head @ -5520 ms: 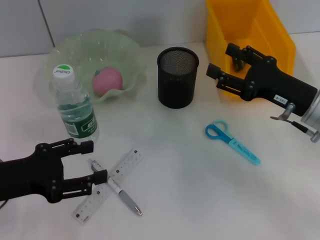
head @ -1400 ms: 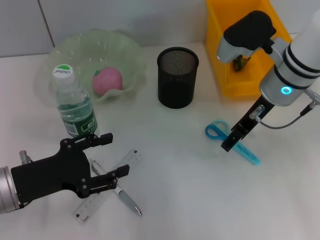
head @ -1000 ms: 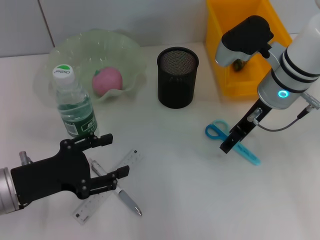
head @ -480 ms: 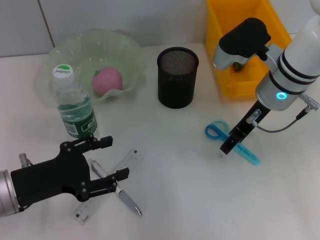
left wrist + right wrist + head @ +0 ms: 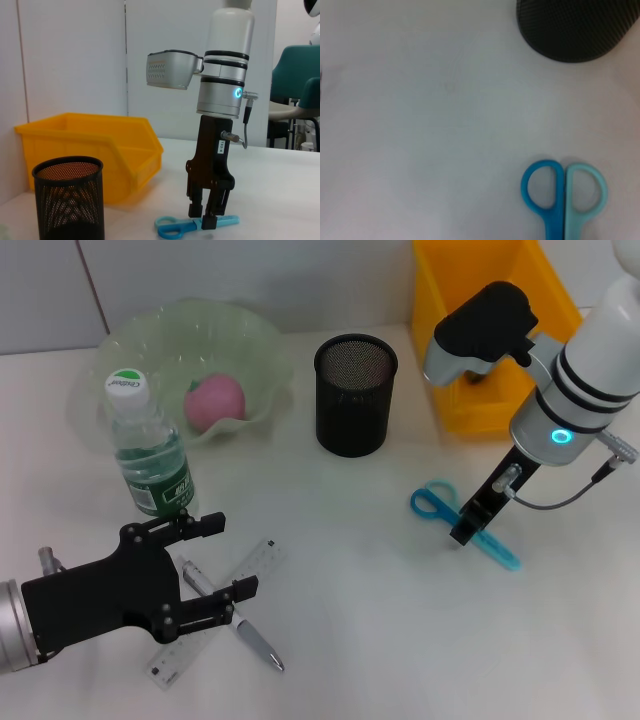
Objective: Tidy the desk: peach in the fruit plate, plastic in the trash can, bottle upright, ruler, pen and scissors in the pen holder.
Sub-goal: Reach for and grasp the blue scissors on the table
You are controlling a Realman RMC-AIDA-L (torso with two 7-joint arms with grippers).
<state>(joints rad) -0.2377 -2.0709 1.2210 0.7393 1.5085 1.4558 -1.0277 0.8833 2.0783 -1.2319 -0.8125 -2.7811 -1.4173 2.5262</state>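
Blue scissors (image 5: 489,541) lie flat on the white desk right of the black mesh pen holder (image 5: 355,395). My right gripper (image 5: 462,533) points straight down with its tips at the scissors' middle. In the left wrist view its fingers (image 5: 216,216) stand slightly apart over the scissors (image 5: 172,226). The scissors' handles (image 5: 563,195) show in the right wrist view. My left gripper (image 5: 225,555) is open above the crossed ruler (image 5: 262,558) and pen (image 5: 255,640). The bottle (image 5: 147,455) stands upright. The peach (image 5: 215,402) lies in the green plate (image 5: 150,340).
A yellow bin (image 5: 500,310) stands at the back right, partly behind my right arm. The pen holder also shows in the left wrist view (image 5: 68,200) and the right wrist view (image 5: 575,25). The desk's front right is bare white surface.
My right arm swung from the yellow bin to point down at the scissors, then shifted slightly right and lower. My left gripper crept towards the ruler and pen.
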